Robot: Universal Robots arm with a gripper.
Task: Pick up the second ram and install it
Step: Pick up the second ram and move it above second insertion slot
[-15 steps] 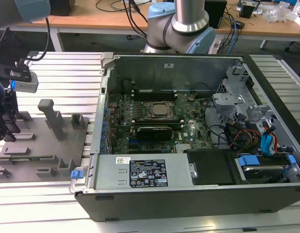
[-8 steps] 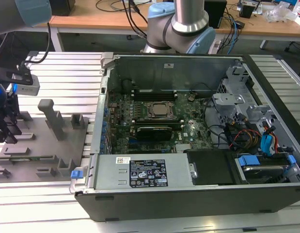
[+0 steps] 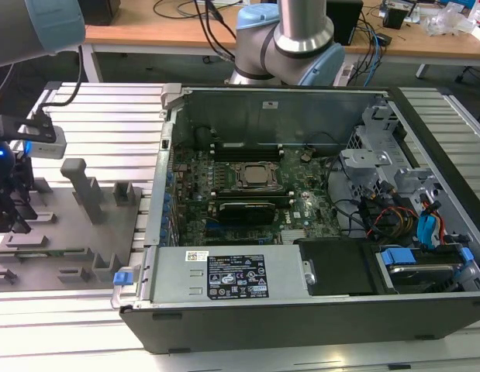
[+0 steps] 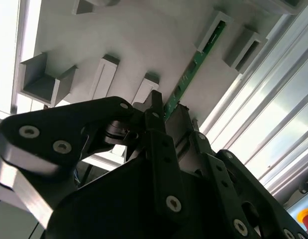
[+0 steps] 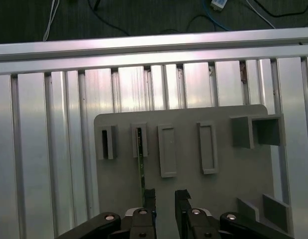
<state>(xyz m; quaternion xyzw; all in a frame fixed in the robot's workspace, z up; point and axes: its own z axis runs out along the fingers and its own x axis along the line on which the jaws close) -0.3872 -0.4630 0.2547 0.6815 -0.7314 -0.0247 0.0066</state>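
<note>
Over the grey plate (image 5: 223, 164) on the counter (image 5: 44, 149), the hand (image 5: 164, 196) hovers right by the ram (image 5: 142, 174), fingers narrowly apart, not gripping it.

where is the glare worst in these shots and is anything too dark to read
exterior view: table slats nearest the camera blow out to white; second wrist view: the gripper is dark and underlit against the pale holder plate, the second ram reads clearly; first wrist view: a bright band glares along the cross rail
</note>
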